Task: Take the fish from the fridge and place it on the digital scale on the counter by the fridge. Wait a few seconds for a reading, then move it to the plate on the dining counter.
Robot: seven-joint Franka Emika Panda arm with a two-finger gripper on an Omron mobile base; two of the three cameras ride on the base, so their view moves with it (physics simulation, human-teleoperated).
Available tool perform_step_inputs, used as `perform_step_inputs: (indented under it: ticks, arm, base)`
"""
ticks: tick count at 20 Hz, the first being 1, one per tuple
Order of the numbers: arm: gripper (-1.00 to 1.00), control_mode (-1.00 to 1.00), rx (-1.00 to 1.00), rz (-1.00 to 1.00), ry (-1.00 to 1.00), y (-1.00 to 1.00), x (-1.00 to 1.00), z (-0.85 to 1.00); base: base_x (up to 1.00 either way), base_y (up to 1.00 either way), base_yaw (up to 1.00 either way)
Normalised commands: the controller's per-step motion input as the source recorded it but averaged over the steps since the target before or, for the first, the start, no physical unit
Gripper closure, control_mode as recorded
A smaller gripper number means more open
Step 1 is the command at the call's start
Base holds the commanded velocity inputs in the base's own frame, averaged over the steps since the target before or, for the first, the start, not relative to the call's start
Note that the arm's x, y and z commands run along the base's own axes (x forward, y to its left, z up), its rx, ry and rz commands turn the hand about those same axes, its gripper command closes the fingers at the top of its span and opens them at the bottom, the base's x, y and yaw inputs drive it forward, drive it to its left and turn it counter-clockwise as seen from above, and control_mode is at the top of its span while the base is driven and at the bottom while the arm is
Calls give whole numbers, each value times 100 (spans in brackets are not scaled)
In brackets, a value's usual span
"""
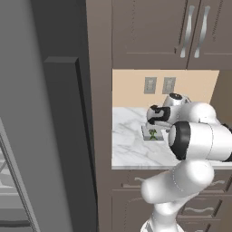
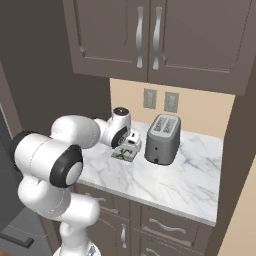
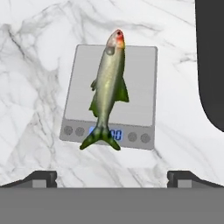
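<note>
1. The fish (image 3: 108, 89) lies flat on the scale (image 3: 140, 74), head at the far edge and tail over the lit display, so the weighing step is in hand: this looks like the wait for a reading.
2. The gripper (image 3: 112, 177) hangs just above the scale with its tips spread wide and nothing between them; the fish lies free.
3. In the side views the scale (image 2: 126, 152) sits on the marble counter (image 2: 190, 175) just beside the toaster (image 2: 162, 139), with the arm's wrist over it.
4. Next, as I judge it, the hand must drop straight down, close across the fish's slim body, lift it and carry it off to the plate on the dining counter.
5. The toaster stands close on one side and wall cabinets (image 2: 150, 35) hang overhead, so the lift wants care. The grey fridge (image 1: 41, 136) stands just left of the counter.
</note>
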Motion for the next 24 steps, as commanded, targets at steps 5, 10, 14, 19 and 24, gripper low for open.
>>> perform_step_inputs:
  ticks: [5,10,14,19,24]
  arm:
    - [-100,-100,0,0,0,0,28,-8]
    - [-100,-100,0,0,0,12,16,-7]
    - [-100,-100,0,0,0,9,31,-15]
    - [-100,-100,0,0,0,0,33,-34]
    - [-100,-100,0,0,0,0,17,-41]
  base:
    - [0,0,0]
    - [0,0,0]
    - [0,0,0]
    - [0,0,0]
    - [0,0,0]
